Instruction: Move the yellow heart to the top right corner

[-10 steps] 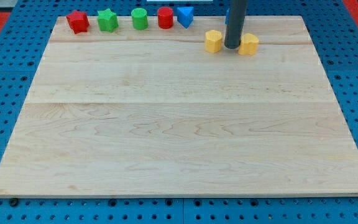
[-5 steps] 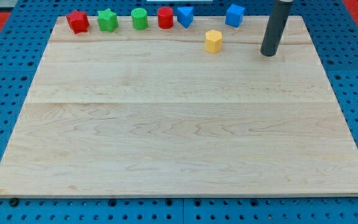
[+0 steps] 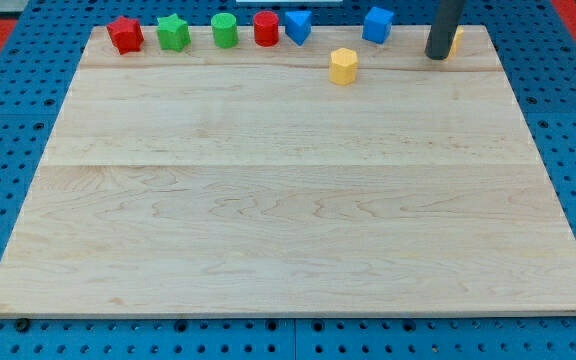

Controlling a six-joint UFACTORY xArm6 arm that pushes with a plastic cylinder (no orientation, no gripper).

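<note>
**A:** Reading the top edge of the surface [image 3: 288, 220] from the view's left, you see a red star [image 3: 125, 34], a green star [image 3: 173, 32], a green cylinder [image 3: 225, 30], a red cylinder [image 3: 266, 28], a blue triangular block [image 3: 298, 26], a yellow hexagonal block [image 3: 343, 66] set slightly lower, and a blue cube [image 3: 377, 24].

**B:** And the yellow heart [image 3: 455, 41]?

**A:** Near the top right corner, mostly hidden behind the rod; only a yellow sliver shows at its right side. My tip [image 3: 436, 56] appears to touch the heart's left flank. There is no gripper to open or close, only this rod.

**B:** What might fail?

**A:** In my judgement, if you push on too far, the heart could slide off the surface's edge; an off-centre contact could spin it sideways, away from the corner.
</note>
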